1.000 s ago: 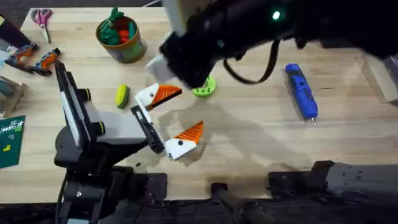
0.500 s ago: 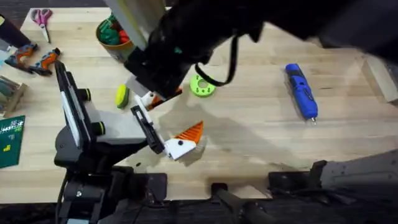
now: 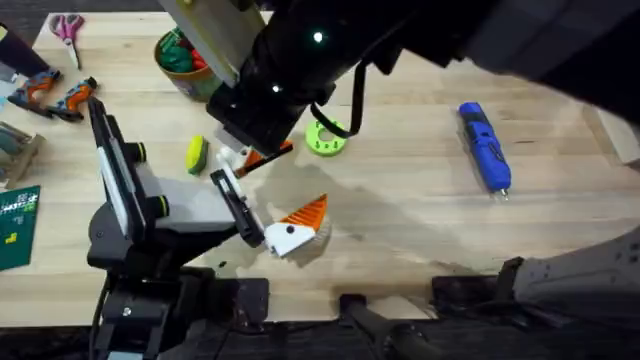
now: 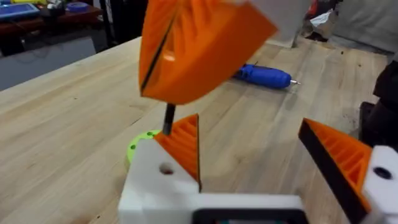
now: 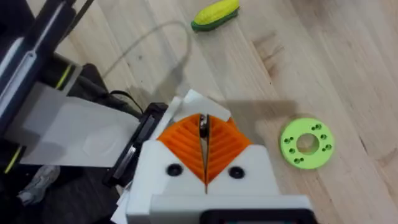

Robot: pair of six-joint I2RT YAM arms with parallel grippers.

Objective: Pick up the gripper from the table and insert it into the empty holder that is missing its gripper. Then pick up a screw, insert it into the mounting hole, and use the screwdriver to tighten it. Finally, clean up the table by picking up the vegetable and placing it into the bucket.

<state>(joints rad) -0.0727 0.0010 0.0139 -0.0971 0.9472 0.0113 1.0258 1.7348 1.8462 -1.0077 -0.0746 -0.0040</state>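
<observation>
The right claw (image 5: 203,132), its orange ribbed pads pinched shut on a thin dark screw (image 4: 168,118), hovers over the white angular plastic holder (image 4: 158,180) of the wide-open, empty left claw (image 4: 249,127). Screw insertion looks to be the step in hand. Next the screw tip must drop squarely into the mounting hole (image 4: 166,168). The stubby blue screwdriver (image 3: 485,145) lies at three o'clock on the wooden worktop (image 3: 400,220).

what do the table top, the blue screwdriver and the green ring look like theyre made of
Table: looks like pale wood, matte, with visible grain and board seams. Screwdriver: seemingly bright blue plastic body with slight sheen, thin metal-looking tip. Green ring: likely matte lime plastic, possibly printed, with small holes around it.
</observation>
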